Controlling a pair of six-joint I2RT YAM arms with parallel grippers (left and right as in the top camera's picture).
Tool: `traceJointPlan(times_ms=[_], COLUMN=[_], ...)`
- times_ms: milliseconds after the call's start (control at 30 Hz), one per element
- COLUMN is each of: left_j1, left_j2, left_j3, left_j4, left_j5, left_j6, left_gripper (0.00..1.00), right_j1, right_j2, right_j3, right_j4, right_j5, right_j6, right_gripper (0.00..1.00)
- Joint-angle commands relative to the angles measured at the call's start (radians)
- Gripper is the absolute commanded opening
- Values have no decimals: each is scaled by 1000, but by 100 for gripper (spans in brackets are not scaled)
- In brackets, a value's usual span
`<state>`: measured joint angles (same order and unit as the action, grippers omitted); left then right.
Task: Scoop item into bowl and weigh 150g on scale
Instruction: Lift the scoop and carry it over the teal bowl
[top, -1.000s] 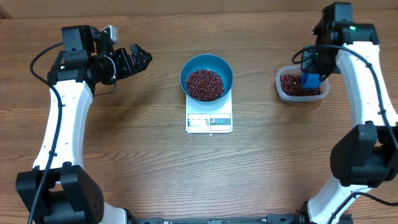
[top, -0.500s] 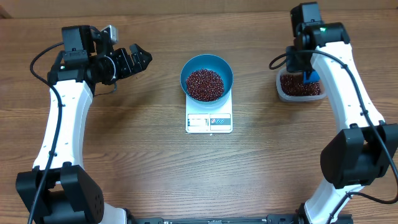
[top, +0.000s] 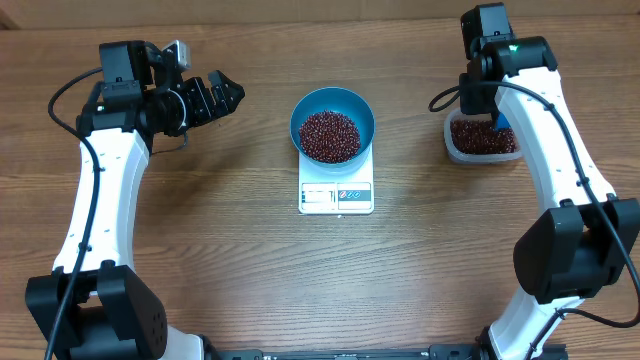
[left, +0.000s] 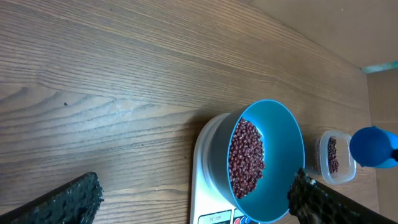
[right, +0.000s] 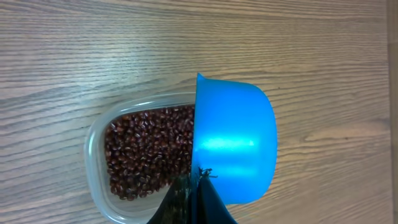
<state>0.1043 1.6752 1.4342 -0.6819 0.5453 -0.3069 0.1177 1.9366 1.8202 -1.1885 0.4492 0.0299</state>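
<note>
Left gripper: your left gripper (top: 226, 97) hangs above the wooden table (top: 200, 240), well left of the bowl, jaws spread wide with nothing between them
Right gripper: your right gripper (right: 193, 200) is pinched tight on the handle of the blue scoop (right: 235, 146)
Scoop: it sits over one side of the clear plastic tub (right: 93, 163), rounded outside toward your wrist camera, so you cannot tell whether it carries anything
Tub: on the table, well right of the scale, with a layer of red-brown beans (right: 146, 149) inside
Bowl: the blue bowl (top: 362, 108) rests on the white scale (top: 336, 197), with a heap of beans in its middle
Scale: display and buttons show along the front edge, and the reading is too small to make out
</note>
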Motion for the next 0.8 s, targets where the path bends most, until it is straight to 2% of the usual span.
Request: traceJointPlan(times_ms=[0, 133, 200, 333, 467, 600, 767], left_j1=[-13, -13, -13, -13, -13, -13, -13], left_j2=[-21, -21, -21, -21, -21, -21, -21], left_j3=[21, 21, 21, 21, 21, 21, 21], left_j4=[2, 2, 2, 2, 2, 2, 2], left_j5=[-6, -6, -6, -6, -6, -6, -6], left_j6=[12, 12, 12, 12, 12, 12, 12], left_gripper=[99, 100, 100, 100, 100, 100, 100], right_j1=[-1, -1, -1, -1, 2, 3, 3], right_j2=[-21, -21, -21, -28, -30, -30, -28], right_j3=[25, 25, 25, 56, 160, 229, 229], right_j4=[23, 74, 107, 154, 142, 133, 151], right_j5=[-128, -396, -461, -467, -488, -595, -707], right_j6=[8, 9, 22, 56, 55, 48, 49], right_gripper=[4, 4, 4, 4, 4, 4, 4])
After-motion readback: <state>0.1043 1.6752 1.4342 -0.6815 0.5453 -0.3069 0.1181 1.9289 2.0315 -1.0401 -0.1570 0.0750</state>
